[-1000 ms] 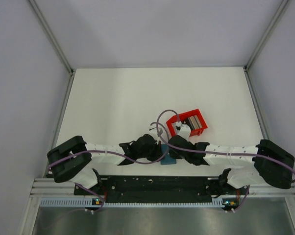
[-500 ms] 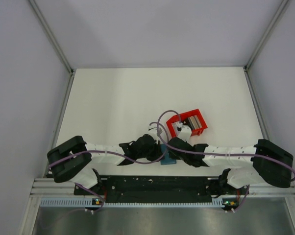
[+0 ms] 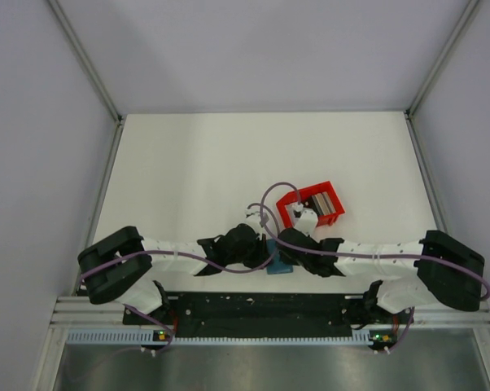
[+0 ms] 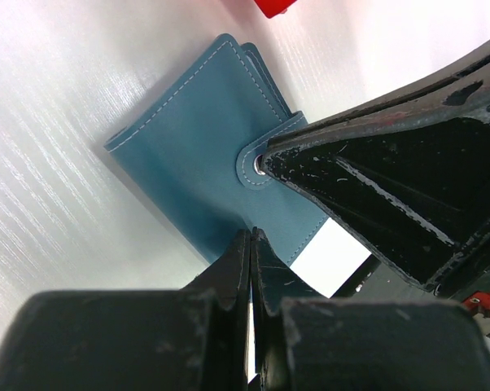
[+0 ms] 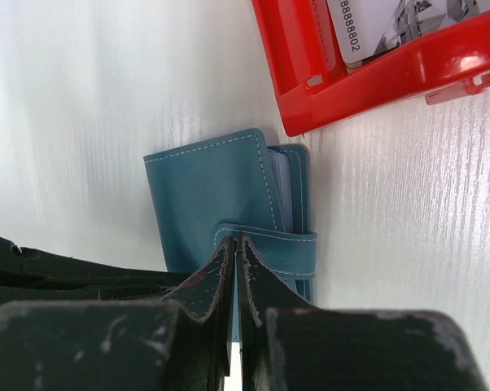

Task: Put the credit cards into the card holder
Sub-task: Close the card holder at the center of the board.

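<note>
One matte white table [image 3: 188, 163] fills a booth of pale grey walls [image 3: 261, 49] and aluminium posts [image 3: 85, 61]. The left gripper [image 4: 249, 238], jaws pressed together on nothing, touches the closed teal stitched card holder [image 4: 188, 138] lying near the table's front edge. The right gripper [image 5: 235, 242], equally shut, touches its strap [image 5: 290, 243]. Beyond, a red plastic tray [image 5: 367, 81] holds the credit cards [image 5: 375, 24].

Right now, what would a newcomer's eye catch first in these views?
The folded teal card holder near the front of the table, with the shut left hand and shut right hand both pointing their tips at it from either side. Just behind it, the bright red tray holds cards.
</note>
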Robot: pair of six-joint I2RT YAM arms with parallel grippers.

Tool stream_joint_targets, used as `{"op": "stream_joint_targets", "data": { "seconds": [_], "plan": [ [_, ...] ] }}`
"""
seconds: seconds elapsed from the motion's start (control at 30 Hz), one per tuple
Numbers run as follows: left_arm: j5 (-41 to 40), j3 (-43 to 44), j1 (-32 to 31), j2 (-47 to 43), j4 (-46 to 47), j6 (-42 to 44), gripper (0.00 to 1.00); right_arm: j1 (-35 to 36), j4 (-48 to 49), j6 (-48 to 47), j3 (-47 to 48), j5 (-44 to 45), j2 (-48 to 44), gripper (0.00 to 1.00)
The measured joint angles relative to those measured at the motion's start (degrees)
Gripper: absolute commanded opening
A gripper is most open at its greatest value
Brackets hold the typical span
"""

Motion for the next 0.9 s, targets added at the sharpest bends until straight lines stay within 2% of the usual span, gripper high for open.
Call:
{"op": "stream_joint_targets", "data": {
  "seconds": [0.33, 0.6, 0.67, 0.9],
  "plan": [
    [0.24, -0.02, -0.04, -0.02, 0.00, 0.02, 0.00, 0.00, -1.97, -1.27, 5.14, 0.11, 5.38, 0.00],
    [-0.26, -0.57, -0.15, -0.57, 0.24, -0.07, 0.00, -0.04, -1.27, -1.44, 4.55, -0.17, 3.98, 0.00],
    [-1.22, -0.94, -0.26, -1.49, -0.31, -0.04, 0.05, -0.11, -1.95, -1.73, 4.11, -1.25, 2.73, 0.01],
    [-6.40, -3.54, -0.31, -10.38, -5.64, -0.26, 0.17, -1.22, -9.20, -5.38, 2.21, -5.33, -5.35, 0.12]
  ]
}}
